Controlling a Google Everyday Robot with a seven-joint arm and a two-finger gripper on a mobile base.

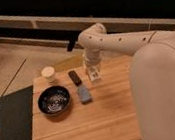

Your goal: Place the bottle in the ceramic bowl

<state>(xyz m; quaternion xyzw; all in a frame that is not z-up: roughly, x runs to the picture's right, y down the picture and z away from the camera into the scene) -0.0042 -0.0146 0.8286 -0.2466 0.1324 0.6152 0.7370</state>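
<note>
A pale wooden tabletop [104, 117] built from broad planks fills the middle of the camera view. Its grain runs left to right, and its left edge meets a dark green-grey mat [9, 126] lying on the floor. Beyond the mat, a light wood floor [4, 66] stretches back to a dark wall crossed by pale horizontal rails [37, 23]. The robot's white arm [121, 40] arches in from the bulky white body at the right and turns down over the far part of the tabletop. It ends in the tool [94, 71], which hangs well above the boards. The bottle [96, 77] shows as a small pale shape right at the tool's tip, near the tabletop's far centre. It cannot be told whether the tool is clenched on it or released. The ceramic bowl [54, 100], black and glossy with pale streaks inside, sits on the left part of the tabletop, well apart from the bottle. Between them lie a dark oblong block [74, 77] and, just in front of it, a blue-grey flat block [84, 93]. A short cream jar [48, 74] stands near the far left corner, behind the bowl.
</note>
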